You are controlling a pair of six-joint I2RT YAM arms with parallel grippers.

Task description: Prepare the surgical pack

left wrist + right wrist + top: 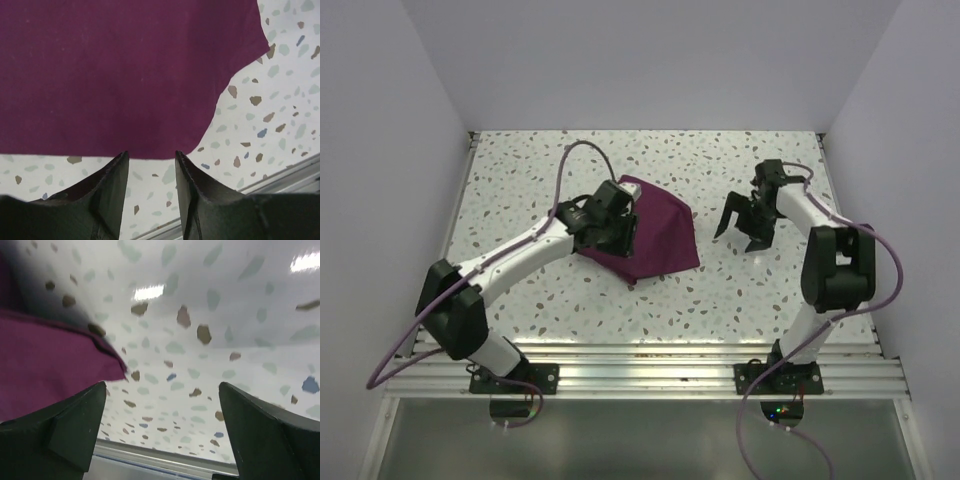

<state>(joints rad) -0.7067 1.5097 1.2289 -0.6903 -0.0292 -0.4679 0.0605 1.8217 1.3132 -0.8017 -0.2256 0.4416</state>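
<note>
We had the left gripper [150, 154] slightly apart and empty at the surgical pack [658, 236] edge, right gripper [736, 240] spread wide nearby.

i can read no lettering, label, brand or number in any view, not on the surgical pack [660, 235] at centre, nor by my right base [775, 380] at five o'clock (its lit specks are too small).

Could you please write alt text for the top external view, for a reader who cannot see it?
A folded purple-maroon surgical pack lies on a speckled table, seen from above. The left tool is over the pack's left edge; the right tool stands open to its right, clear of it.
</note>
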